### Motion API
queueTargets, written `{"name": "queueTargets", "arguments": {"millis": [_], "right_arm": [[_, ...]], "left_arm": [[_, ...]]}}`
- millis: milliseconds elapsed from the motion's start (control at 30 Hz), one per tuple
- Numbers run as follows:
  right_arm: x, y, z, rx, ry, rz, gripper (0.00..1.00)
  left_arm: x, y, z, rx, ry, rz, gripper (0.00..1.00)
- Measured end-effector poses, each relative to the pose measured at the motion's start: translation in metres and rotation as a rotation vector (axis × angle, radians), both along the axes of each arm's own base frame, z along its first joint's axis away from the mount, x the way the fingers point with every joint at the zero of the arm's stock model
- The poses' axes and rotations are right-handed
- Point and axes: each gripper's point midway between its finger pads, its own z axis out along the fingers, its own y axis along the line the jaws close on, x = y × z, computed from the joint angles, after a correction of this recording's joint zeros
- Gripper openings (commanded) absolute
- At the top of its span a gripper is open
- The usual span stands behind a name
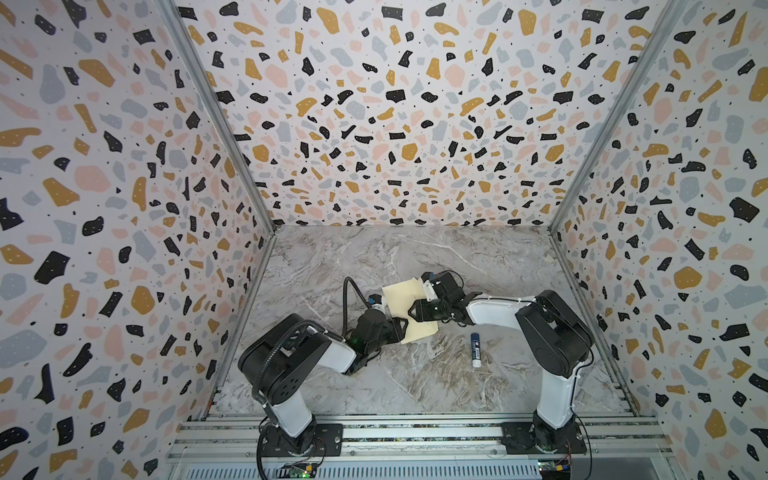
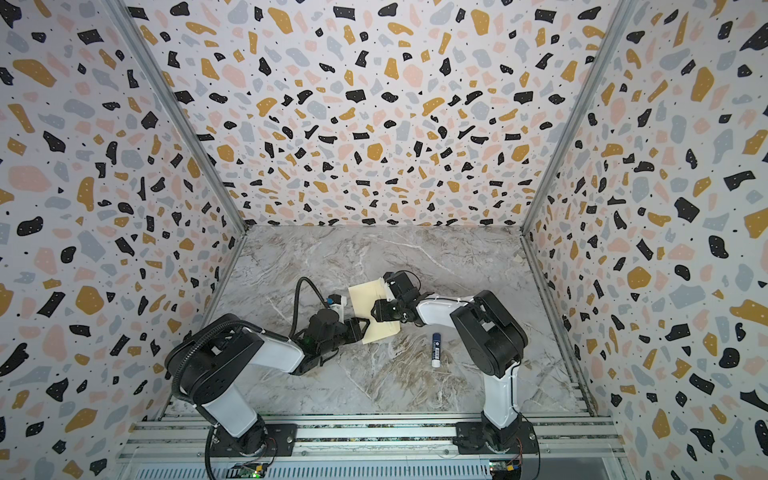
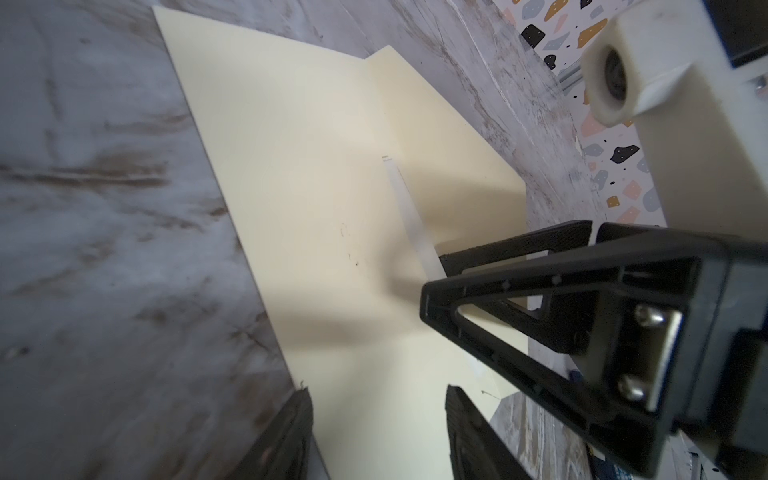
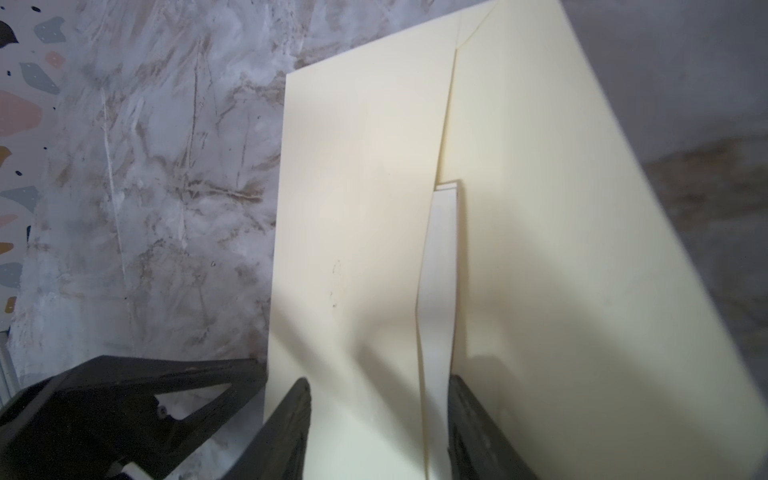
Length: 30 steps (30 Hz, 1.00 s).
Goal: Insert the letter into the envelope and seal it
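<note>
The pale yellow envelope (image 1: 401, 299) (image 2: 365, 297) lies flat on the marble table in both top views, flap open. Both wrist views show it close up (image 3: 311, 187) (image 4: 361, 187), with a narrow white strip (image 4: 440, 270) (image 3: 409, 208) along the crease to the flap (image 4: 540, 208). My left gripper (image 1: 404, 325) (image 2: 365, 326) (image 3: 378, 415) hovers open at the envelope's near edge, nothing between its fingers. My right gripper (image 1: 411, 311) (image 2: 374, 309) (image 4: 380, 399) is open over the envelope's middle, one finger (image 4: 461, 415) beside the strip. The letter is the white strip.
A dark blue glue stick with a white end lies on the table (image 1: 415, 382) to the right of the envelope, in front of the right arm. Patterned walls close the table in on three sides. The two grippers' tips stand close together.
</note>
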Motion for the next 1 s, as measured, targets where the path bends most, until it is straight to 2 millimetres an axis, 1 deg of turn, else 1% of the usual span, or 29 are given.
{"name": "queueTargets", "arguments": {"millis": [200,300,367,533,633,733,833,900,933,1000], "right_arm": [[-0.006,0.001,0.002,-0.020,0.013,0.014,0.57],[-0.009,-0.002,0.012,-0.025,0.012,0.014,0.59],[-0.008,-0.003,0.025,-0.019,-0.005,0.013,0.61],[0.000,0.001,0.087,0.045,-0.119,0.012,0.65],[0.002,-0.003,0.120,0.068,-0.189,0.006,0.67],[0.002,-0.014,0.142,0.064,-0.239,-0.006,0.69],[0.006,-0.031,0.156,0.046,-0.276,-0.027,0.71],[0.010,-0.044,0.161,0.030,-0.292,-0.046,0.71],[0.013,-0.050,0.162,0.021,-0.296,-0.058,0.71],[0.017,-0.061,0.161,-0.004,-0.300,-0.072,0.72]], "left_arm": [[-0.004,0.004,0.008,0.018,0.000,-0.004,0.56],[-0.004,0.005,0.019,0.019,-0.022,-0.004,0.59],[-0.003,0.007,0.028,0.021,-0.041,0.000,0.61],[-0.003,0.014,0.050,0.030,-0.092,0.016,0.66],[-0.004,0.020,0.063,0.050,-0.126,0.025,0.68],[-0.006,0.027,0.084,0.064,-0.182,0.032,0.70],[-0.009,0.036,0.115,0.072,-0.272,0.039,0.74],[-0.012,0.043,0.136,0.079,-0.335,0.049,0.78],[-0.013,0.046,0.143,0.079,-0.355,0.052,0.80],[-0.016,0.053,0.160,0.087,-0.408,0.064,0.84]]}}
